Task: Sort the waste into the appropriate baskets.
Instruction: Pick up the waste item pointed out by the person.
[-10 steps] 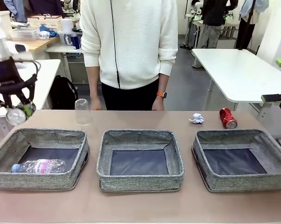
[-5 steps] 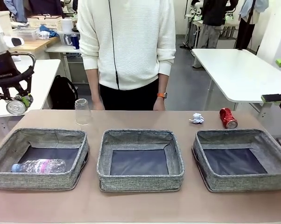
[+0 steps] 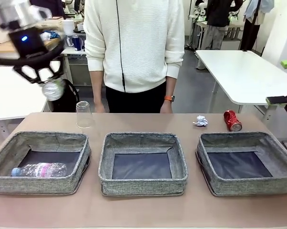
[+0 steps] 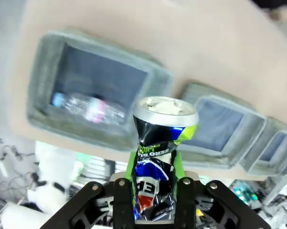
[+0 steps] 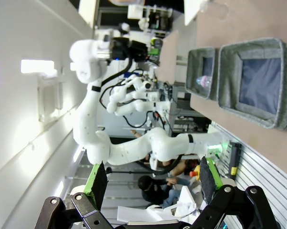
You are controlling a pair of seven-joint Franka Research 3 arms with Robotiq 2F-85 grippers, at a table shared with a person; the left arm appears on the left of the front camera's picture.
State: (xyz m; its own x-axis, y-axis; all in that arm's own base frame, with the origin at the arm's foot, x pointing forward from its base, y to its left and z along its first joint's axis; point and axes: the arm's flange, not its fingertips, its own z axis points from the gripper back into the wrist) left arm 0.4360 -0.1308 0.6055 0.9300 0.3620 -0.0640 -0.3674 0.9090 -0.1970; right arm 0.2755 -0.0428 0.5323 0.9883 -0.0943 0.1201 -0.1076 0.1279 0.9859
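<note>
My left gripper (image 3: 47, 78) hangs high over the table's far left corner, shut on a crushed dark can (image 3: 53, 89). The left wrist view shows that can (image 4: 158, 143) pinched upright between the green pads, above the gap between the left basket (image 4: 48, 71) and the middle basket (image 4: 200, 90). Three grey baskets sit in a row: left (image 3: 43, 183), middle (image 3: 142, 183), right (image 3: 248, 187). A clear bottle (image 3: 38, 169) with a pink label lies in the left one. On the far table stand an upturned clear cup (image 3: 84, 114), a paper ball (image 3: 200, 120) and a red can (image 3: 232, 120). My right gripper (image 5: 153, 181) is open and holds nothing.
A person in a white sweater stands at the far edge, one hand (image 3: 165, 106) resting near the table behind the middle basket. The middle and right baskets have bare dark bases. A white table (image 3: 243, 71) stands beyond the far right corner.
My left gripper has risen and swung to the right with the dark can, from beside the table's left edge to above the far left corner. Nothing on the table has moved.
</note>
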